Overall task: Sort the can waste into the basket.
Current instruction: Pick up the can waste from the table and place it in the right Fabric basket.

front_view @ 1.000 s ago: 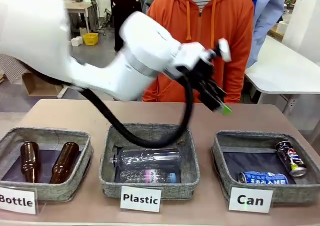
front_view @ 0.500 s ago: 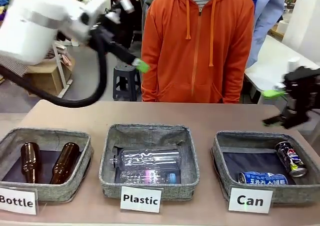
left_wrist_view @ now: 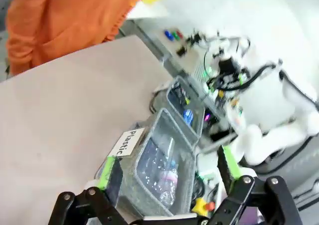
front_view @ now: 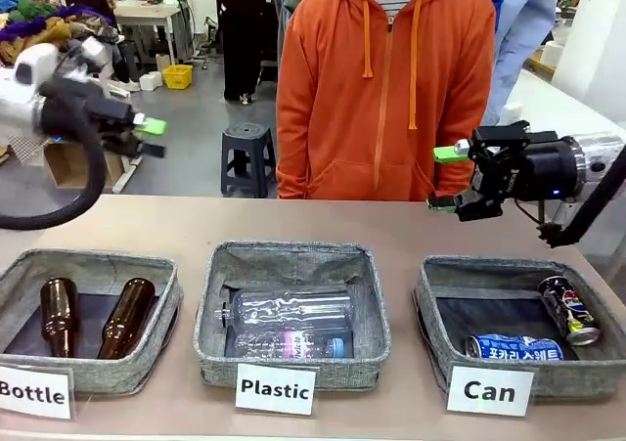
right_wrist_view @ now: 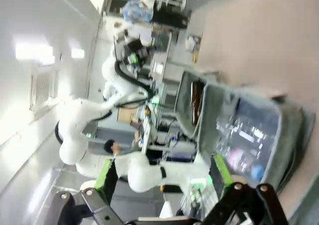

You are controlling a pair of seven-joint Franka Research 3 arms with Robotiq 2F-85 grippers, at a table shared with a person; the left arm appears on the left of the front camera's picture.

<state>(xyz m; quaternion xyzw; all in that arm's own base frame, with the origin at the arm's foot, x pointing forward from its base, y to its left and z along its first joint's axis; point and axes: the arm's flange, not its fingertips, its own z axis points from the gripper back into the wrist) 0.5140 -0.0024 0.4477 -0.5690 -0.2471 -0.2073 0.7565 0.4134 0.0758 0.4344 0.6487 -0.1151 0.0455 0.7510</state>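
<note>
Both claws, the left gripper (front_view: 149, 138) and right gripper (front_view: 445, 178), are apart and empty, high up, only the right one near the basket (front_view: 435, 309) holding the blue can (front_view: 514, 347) and black can (front_view: 570, 310).

Two cans are seen inside the Can basket (front_view: 426, 309), at the right end of the tabletop. The basket is square, grey fabric, dark lined, with a white "Can" sign (front_view: 489, 390) propped against its near wall. The blue can (front_view: 514, 347) is marked with white lettering, and laid on its side along the near wall, left of centre. The black can (front_view: 569, 309) is printed with a Pepsi logo and is leaned tilted in the right corner, top end toward the near side. The two cans are placed close together; contact cannot be judged.
</note>
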